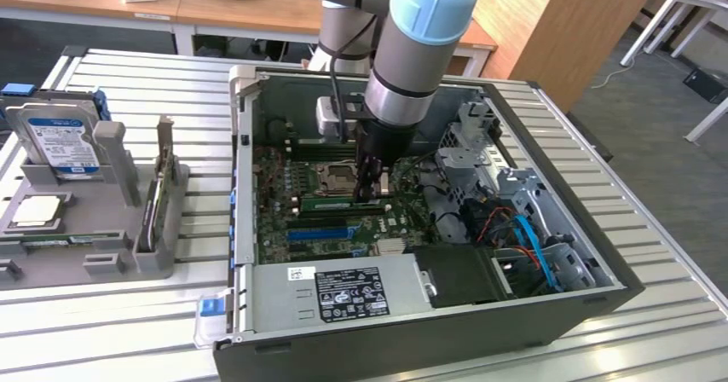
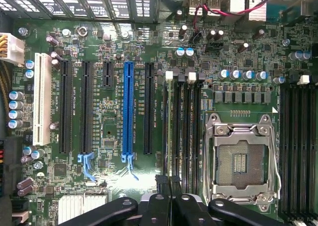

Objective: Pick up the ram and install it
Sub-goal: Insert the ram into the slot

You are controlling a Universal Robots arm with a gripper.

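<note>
One robot arm reaches down into an open computer case (image 1: 245, 186) that lies on its side on a slatted metal table (image 1: 136, 66). Its gripper (image 1: 366, 196) is low over the green motherboard, just beside the empty CPU socket (image 1: 338, 177). The fingers are drawn close together. The ram (image 1: 327, 203), a thin green stick with a pale label, stands on edge along a memory slot between the socket and the blue slot (image 1: 324, 231). The fingertips meet the ram's end on the exterior view's right; I cannot tell whether they pinch it. At the exterior view's left, well apart, a gray parts holder (image 1: 102, 267) carries a hard drive (image 1: 57, 143)
</note>
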